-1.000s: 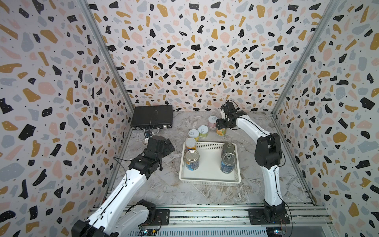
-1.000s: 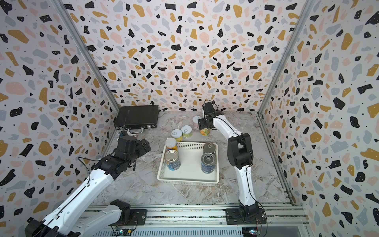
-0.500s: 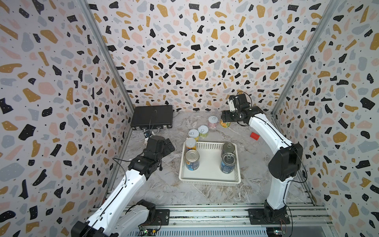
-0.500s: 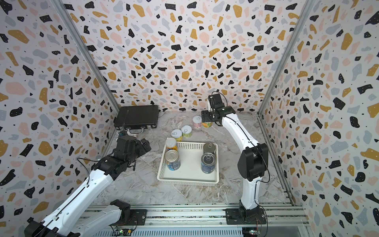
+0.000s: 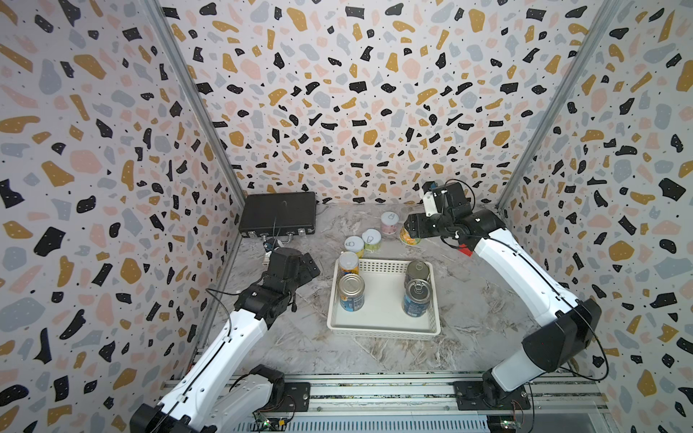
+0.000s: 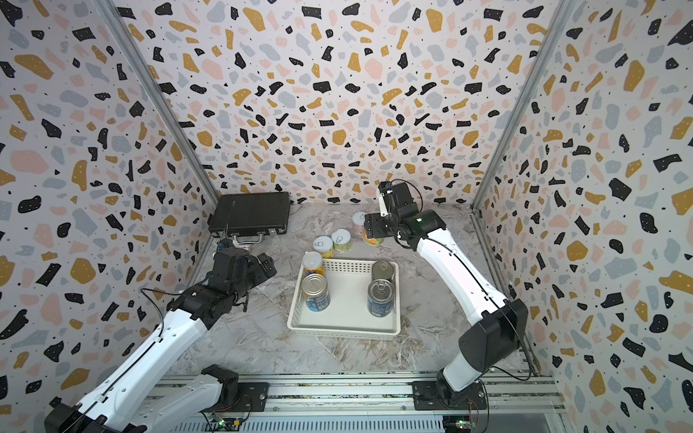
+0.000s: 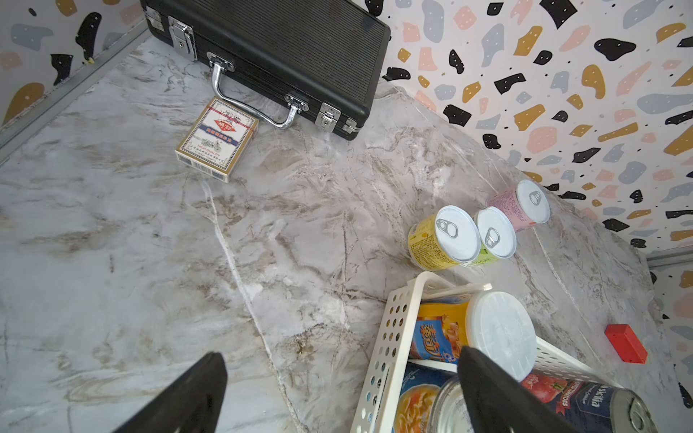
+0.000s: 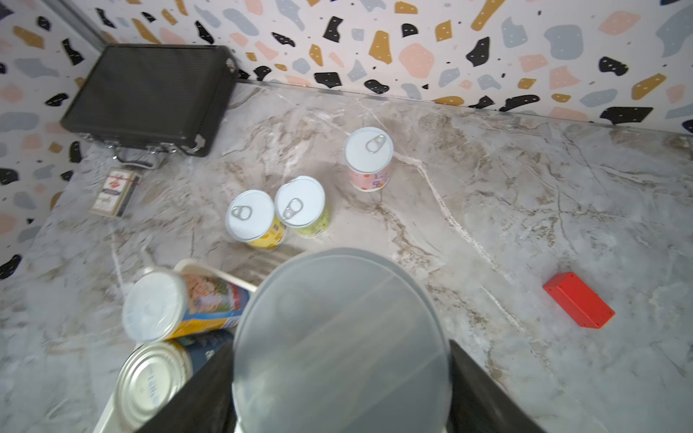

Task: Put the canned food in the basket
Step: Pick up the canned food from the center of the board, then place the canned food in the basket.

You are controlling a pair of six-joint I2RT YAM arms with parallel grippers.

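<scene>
Right gripper [image 5: 412, 229] is clamping the orange-yellow can [image 5: 408, 237] and it's now carrying it clear of the table [image 5: 476, 300]. A second ago that can was standing beside the pink can [image 5: 389, 222]. It's hanging beyond the basket [image 5: 382, 331], off its far right corner, so the drop looks next. Four cans [image 5: 351, 294] are already sitting inside, while the yellow can [image 5: 354, 245], green can [image 5: 371, 240] and pink one are waiting. Left gripper [image 5: 309, 264] is idling wide open, left of the basket.

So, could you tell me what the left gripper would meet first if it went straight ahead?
Probably bare tabletop beside the basket; the open left gripper tilts downward, though depth is unclear.
</scene>
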